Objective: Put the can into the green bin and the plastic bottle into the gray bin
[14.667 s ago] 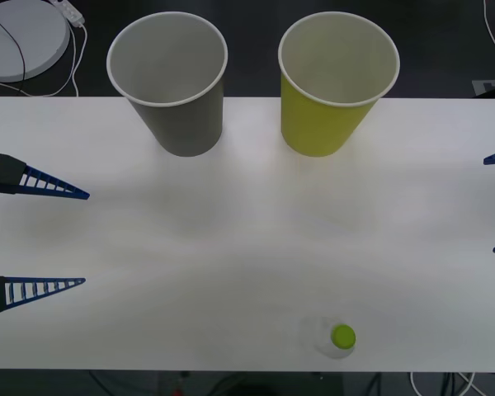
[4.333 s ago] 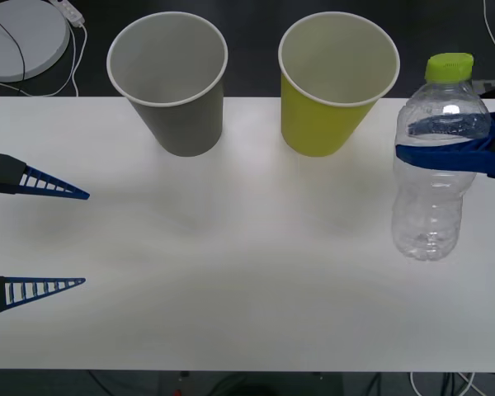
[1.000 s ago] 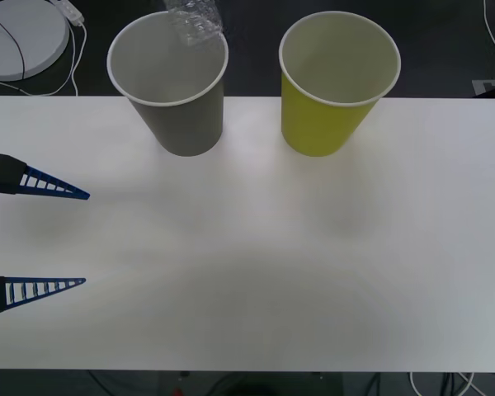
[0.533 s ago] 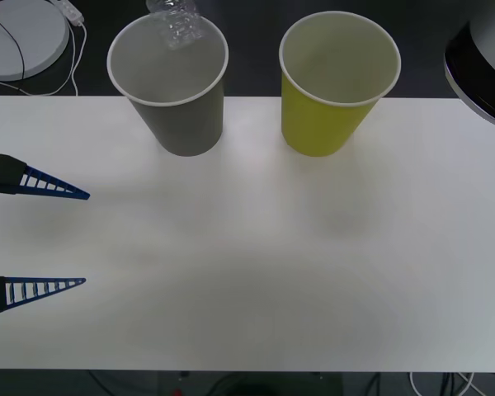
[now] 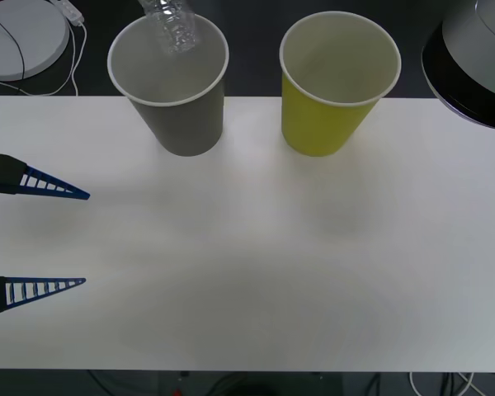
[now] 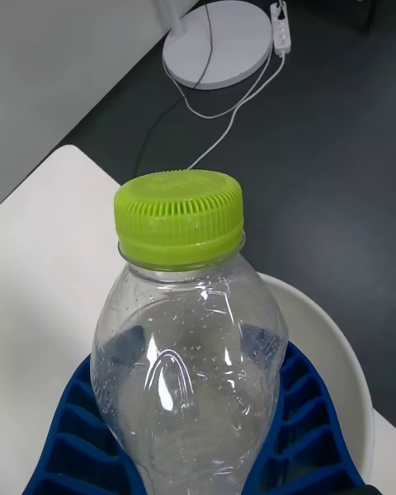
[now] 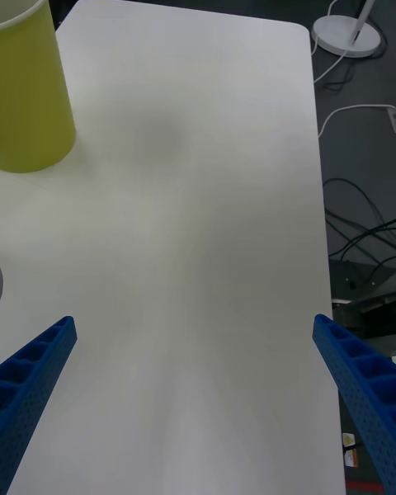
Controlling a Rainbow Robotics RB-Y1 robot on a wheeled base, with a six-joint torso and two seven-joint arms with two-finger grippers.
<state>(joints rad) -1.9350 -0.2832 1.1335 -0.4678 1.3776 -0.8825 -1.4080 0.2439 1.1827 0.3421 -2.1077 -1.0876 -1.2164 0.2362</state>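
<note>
The right gripper (image 6: 194, 454) has its 2 blue ribbed fingers (image 6: 309, 429) clamped on the body of the clear, ribbed plastic bottle with the lime-green screw cap (image 6: 186, 355), 1 finger on each side below the shoulder, which leaves the base free to go down first. In the front view the bottle's base (image 5: 171, 25) hangs over the far rim of the large gray tapered paper-cup-shaped bin with the white rim (image 5: 181, 124), inside the circle of its mouth, and the right wrist view shows a curve of white rim just behind the fingers. Judging by this, the bottle is held over its proper bin so that a release would drop it inside; it sits nearer the far edge than the centre, so a tilted fall could clip the rim. The large yellow-green bin of the same shape (image 5: 326, 120) stands just beside the gray one on the white table (image 5: 247, 264). The left gripper (image 5: 41, 235) waits at the table's left side, its 2 fingers spread wide apart, holding nothing.
</note>
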